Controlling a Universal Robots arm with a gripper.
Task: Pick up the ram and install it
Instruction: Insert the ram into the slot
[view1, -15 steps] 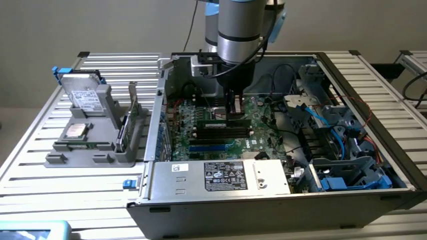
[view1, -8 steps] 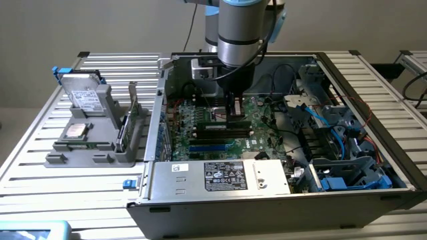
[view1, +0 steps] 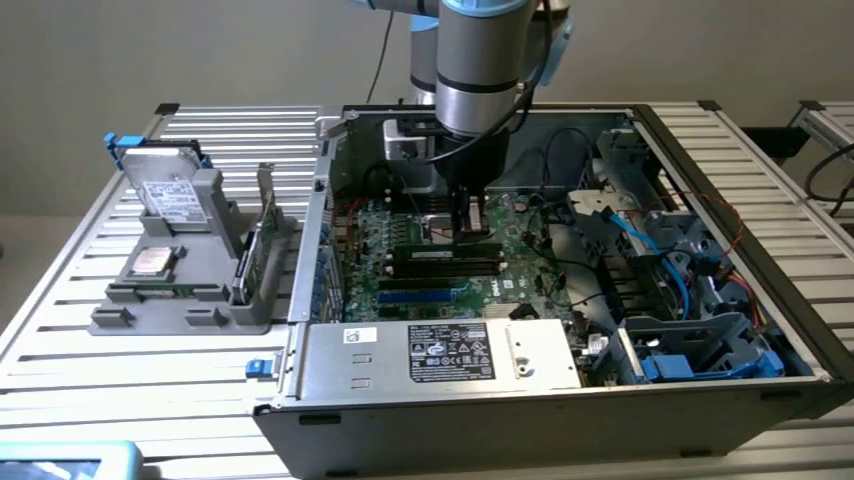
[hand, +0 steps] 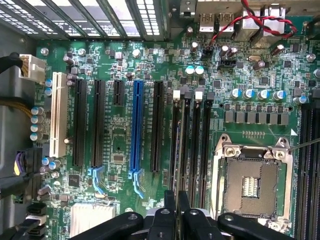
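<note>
Peeked over while the arm (view1: 487, 60) was reaching straight down into the open case (view1: 534, 430). The gripper (view1: 467, 232) sat low over the motherboard (view1: 367, 290) in the middle of the case, fingers (hand: 170, 207) pinched nearly together on the ram (view1: 447, 250). The stick stood on its long edge right at the memory slots (hand: 196, 150). Couldn't tell whether it was fully seated.

Room was tight in there. The empty processor socket (hand: 250, 185) was just beside the slots. The power supply box (view1: 441, 352) ran along the case's near wall, and a tangle of cables (view1: 638, 235) filled the case's side toward the exterior view's right. Straight up past the case rim was the open way out.

Outside the case, off its wall on the exterior view's left, a grey fixture (view1: 174, 310) held an upright expansion card (view1: 262, 215), well clear of the arm.
</note>
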